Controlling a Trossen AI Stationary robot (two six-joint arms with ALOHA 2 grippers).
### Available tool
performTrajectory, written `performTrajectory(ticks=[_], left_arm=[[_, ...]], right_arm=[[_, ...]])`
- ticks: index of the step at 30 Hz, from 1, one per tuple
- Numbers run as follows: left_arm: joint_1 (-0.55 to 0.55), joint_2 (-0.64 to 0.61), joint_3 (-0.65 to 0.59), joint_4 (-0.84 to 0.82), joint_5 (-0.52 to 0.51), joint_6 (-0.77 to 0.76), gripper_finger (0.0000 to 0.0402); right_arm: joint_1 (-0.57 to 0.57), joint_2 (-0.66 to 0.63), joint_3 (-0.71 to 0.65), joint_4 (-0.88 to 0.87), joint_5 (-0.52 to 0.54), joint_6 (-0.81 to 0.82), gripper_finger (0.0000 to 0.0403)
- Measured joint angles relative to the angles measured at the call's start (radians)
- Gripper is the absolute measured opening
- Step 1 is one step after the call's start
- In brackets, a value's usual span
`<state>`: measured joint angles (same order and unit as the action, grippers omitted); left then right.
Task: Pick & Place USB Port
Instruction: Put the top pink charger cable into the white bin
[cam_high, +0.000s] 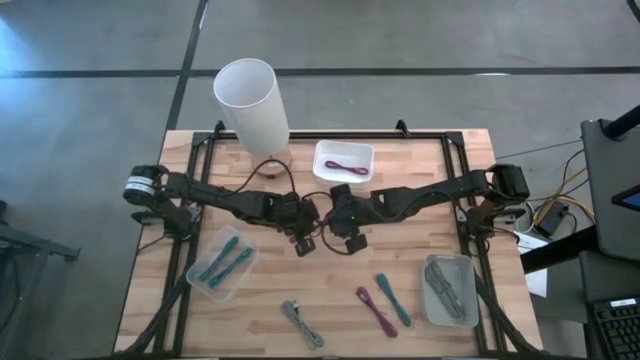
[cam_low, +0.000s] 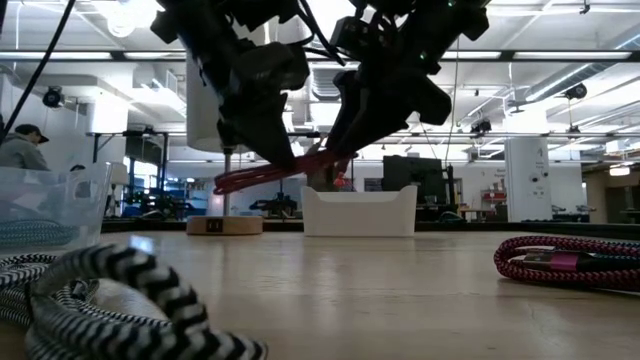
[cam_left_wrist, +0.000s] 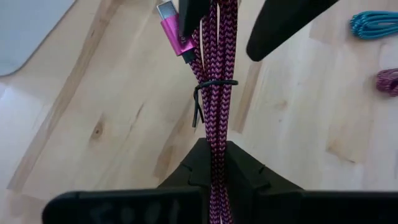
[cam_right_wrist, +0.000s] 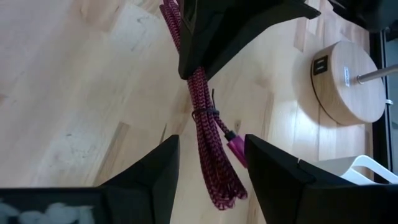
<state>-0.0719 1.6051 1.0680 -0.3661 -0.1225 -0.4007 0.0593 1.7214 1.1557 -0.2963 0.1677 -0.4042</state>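
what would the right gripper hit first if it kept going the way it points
The magenta cable bundle hanging between its open fingers, then the left gripper clamped on that bundle's other end. Depth is hard to judge, but both look close ahead.

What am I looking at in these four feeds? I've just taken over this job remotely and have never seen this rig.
Two dark robot arms work over a wooden table. One feed looks straight down, one looks level across the tabletop, and the other two sit on the arms' wrists.

At mid-table, the left end effector is shut on a tied bundle of magenta cable, held above the wood. The right end effector is open, its fingers on either side of that bundle's free end, not gripping.

On the table: a white tray with a magenta cable, a clear bin of teal cables, a bin of grey cables, three loose cables at the front, and a lamp at the back.
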Motion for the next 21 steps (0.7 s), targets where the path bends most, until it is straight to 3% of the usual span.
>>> performTrajectory(ticks=[9,21], left_arm=[[-0.001,0.0,0.018,0.002,0.012,0.0,0.0025],[0.0,0.0,0.019,0.008,0.023,-0.024,0.003]], right_arm=[[0.0,0.0,0.0,-0.003,0.002,-0.039,0.0137],[0.0,0.0,0.0,-0.011,0.013,-0.052,0.002]])
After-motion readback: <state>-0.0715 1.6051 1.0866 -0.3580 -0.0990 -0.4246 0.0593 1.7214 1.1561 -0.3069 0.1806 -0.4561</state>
